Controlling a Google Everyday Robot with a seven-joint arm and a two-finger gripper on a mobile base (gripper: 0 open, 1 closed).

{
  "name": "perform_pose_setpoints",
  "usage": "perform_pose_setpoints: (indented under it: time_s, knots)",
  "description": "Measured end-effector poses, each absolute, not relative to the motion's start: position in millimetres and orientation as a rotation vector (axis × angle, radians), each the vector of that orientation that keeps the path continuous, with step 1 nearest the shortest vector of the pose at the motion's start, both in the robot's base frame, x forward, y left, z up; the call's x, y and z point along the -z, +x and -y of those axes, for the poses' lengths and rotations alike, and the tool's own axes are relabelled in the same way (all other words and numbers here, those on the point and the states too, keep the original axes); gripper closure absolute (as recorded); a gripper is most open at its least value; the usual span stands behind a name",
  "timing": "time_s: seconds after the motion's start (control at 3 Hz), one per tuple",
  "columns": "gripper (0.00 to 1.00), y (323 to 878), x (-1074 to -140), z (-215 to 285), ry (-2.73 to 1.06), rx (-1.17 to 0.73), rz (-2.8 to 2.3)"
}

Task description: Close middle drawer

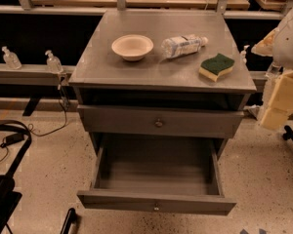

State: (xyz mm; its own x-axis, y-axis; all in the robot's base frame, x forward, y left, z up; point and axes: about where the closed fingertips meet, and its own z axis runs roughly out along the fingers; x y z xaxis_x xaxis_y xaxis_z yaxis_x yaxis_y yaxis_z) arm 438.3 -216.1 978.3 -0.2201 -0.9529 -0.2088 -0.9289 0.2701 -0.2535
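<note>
Middle drawer [156,179] stands pulled well out of the cabinet [158,122] towards the camera; front panel and knob face the viewer; long axis left to right; gripper [282,101] at the right edge, apart from the drawer; whether it is open cannot be told.

No words, brand names, numbers or signs can be read anywhere in this scene. The label wrapped round the clear plastic bottle [183,45] lying on top of the grey cabinet [136,72] is too blurred to make out, and so are any labels on the small pump bottles [53,62] on the ledge to the cabinet's left. The robot's gripper [278,108], pale yellow below a white arm, hangs just off the cabinet's right side and shows no legible marking.
</note>
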Motion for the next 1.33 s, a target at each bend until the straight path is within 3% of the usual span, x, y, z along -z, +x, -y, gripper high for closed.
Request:
perform_pose_setpoints:
  time_s: [0.67,1.33]
  knots:
    - [0.0,441,-975,215,-1.703,0.06,-2.177]
    - [0.0,430,-922,174,-1.542,-0.148,-1.976]
